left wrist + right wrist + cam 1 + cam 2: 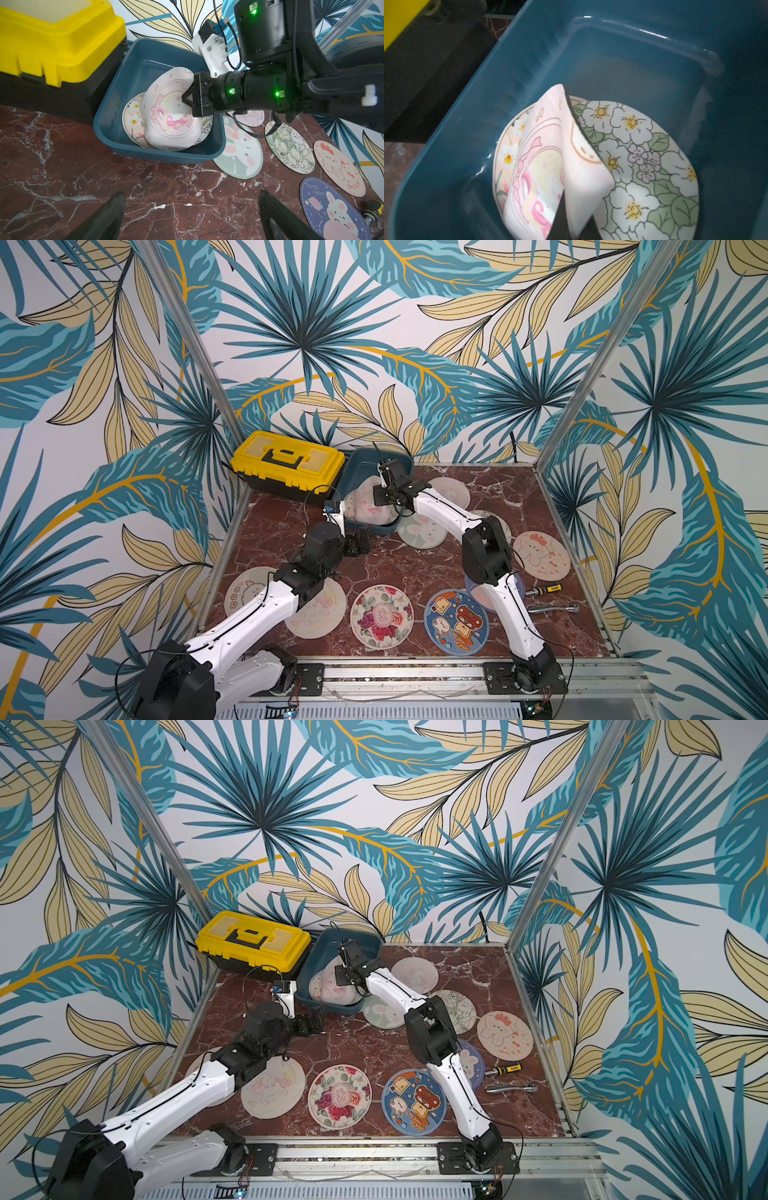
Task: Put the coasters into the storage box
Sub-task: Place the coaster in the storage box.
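Low in the frame, round flat printed coasters (382,617) lie on the red marble desk (395,568). Above them, mid-frame, the left claw (359,544) is wide open and holds nothing. Further back, the right claw (185,97) pinches a bent pink round coaster (172,120) inside the dark teal plastic storage box (116,128), on top of two flowery coasters (643,158).

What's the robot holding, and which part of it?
The right gripper pinches the pink coaster by its edge, in the storage box. The left gripper holds nothing.
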